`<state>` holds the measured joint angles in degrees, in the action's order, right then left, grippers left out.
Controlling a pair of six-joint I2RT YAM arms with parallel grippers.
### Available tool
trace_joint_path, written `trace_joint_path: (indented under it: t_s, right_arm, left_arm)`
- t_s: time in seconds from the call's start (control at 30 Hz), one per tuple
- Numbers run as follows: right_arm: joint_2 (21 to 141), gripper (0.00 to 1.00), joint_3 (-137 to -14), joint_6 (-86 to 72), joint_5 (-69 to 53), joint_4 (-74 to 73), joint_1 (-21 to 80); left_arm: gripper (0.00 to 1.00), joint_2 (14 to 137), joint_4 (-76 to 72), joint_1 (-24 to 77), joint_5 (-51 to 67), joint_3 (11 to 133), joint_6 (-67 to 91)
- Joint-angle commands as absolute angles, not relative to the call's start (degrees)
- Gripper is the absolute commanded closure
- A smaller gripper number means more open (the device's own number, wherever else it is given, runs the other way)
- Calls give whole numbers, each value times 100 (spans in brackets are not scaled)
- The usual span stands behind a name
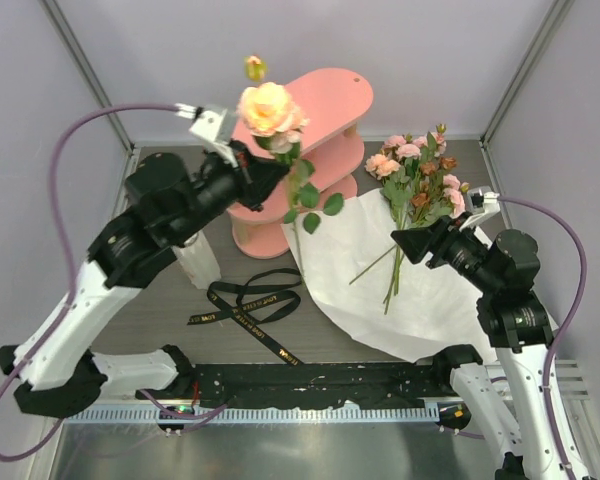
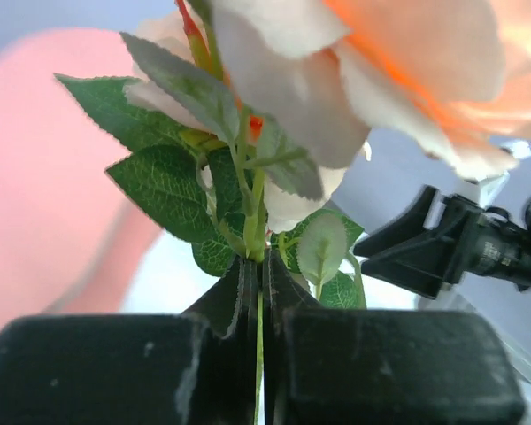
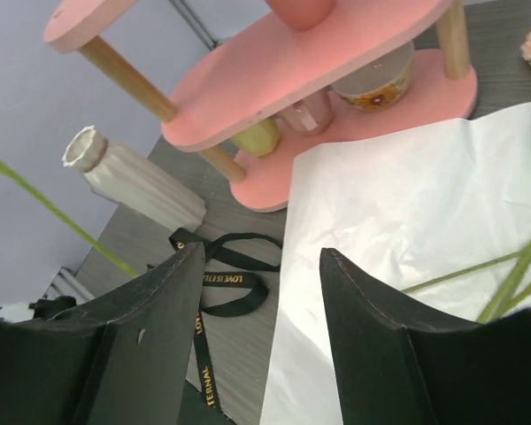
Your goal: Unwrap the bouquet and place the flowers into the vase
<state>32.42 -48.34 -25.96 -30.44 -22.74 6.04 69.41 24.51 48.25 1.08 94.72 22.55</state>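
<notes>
Left gripper (image 1: 283, 170): it is raised above the table (image 1: 165, 312), in front of the pink shelf (image 1: 320, 100) — the fingers (image 2: 234, 305) are pressed together on the thin green stem of one peach rose (image 1: 268, 108).
Peach rose: it is held upright in the air, with the blossom on top and the leaves hanging below the fingers (a small bud is seen above the blossom).
Right gripper (image 1: 408, 243): it is raised over the white paper (image 1: 380, 300), well above the stems; the fingers (image 3: 159, 310) are kept apart and nothing is gripped between them.
Flowers (image 1: 415, 175): the bunch is laid on the opened paper at the right, with the heads to the far side and the stems to the near side.
Vase (image 3: 128, 173): it is placed on the table left of the shelf and is partly covered by the left arm in the top view.
Black ribbon (image 1: 250, 305): it is laid loose on the table — between the vase and the paper.
</notes>
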Motion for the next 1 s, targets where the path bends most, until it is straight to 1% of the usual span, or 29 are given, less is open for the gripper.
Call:
trace_joint_path:
  t_s: [0.0,0.03,0.07,0.17,0.3,0.33,0.4,0.53,0.7,0.97]
  right_arm:
    - [3366,39,-4799,-2399,-2417,-2294,633]
    - [3392,40,-4773,-2399,-2408,-2285,624]
    - [3401,40,-4746,-2408,-2400,-2276,633]
    - [3445,39,-4632,-2417,-2408,-2215,633]
    - [3480,40,-4614,-2452,-2382,-2215,624]
    - [3463,40,-4606,-2470,-2373,-2215,633]
    - [3445,40,-4562,-2496,-2329,-2224,624]
    - [3437,40,-4535,-2540,-2373,-2250,633]
    - [3401,40,-4535,-2531,-2373,-2320,633]
    - [3419,40,-4474,-2523,-2347,-2329,633]
  left_arm:
    - [100,6162,3462,4816,-2273,9519,880]
    - [100,6005,3489,4816,-2590,9510,748]
    - [100,5785,3437,4816,-3402,9501,451]
    - [100,5529,3086,4816,-4627,9519,-207]
    - [100,5484,2304,4825,-5439,9413,-1009]
    - [100,5502,1990,4825,-5527,9370,-1141]
    - [100,5607,1829,4816,-5502,9413,-1327]
    - [100,5923,1776,4808,-5449,9869,-1397]
    - [100,6091,1600,4772,-5397,10081,-1538]
    - [100,6240,2004,4764,-4966,10511,-1538]
